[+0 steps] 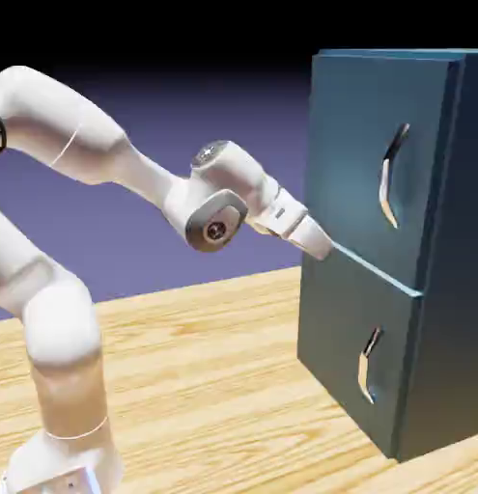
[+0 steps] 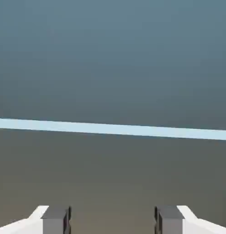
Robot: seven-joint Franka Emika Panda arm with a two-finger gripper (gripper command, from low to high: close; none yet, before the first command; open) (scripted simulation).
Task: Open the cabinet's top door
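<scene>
In the exterior view, going left to right, we see the white, rounded robot arm (image 1: 64, 125) cut off at the left edge and, at its end, the white two-finger gripper (image 1: 315, 239) near the cabinet front, its fingertips too hard to make out for us to tell whether they touch it. To the right stands the dark teal box-shaped cabinet (image 1: 363, 318), cut off at the right edge, its larger flat teal top door (image 1: 353, 125) above the lower one, with a long bent silver handle (image 1: 385, 178). Only the hand view shows us the grey fingertips (image 2: 55, 220) wide apart with nothing between them, while the handle appears only in the exterior view and a pale blue strip (image 2: 110, 129) crosses both.
</scene>
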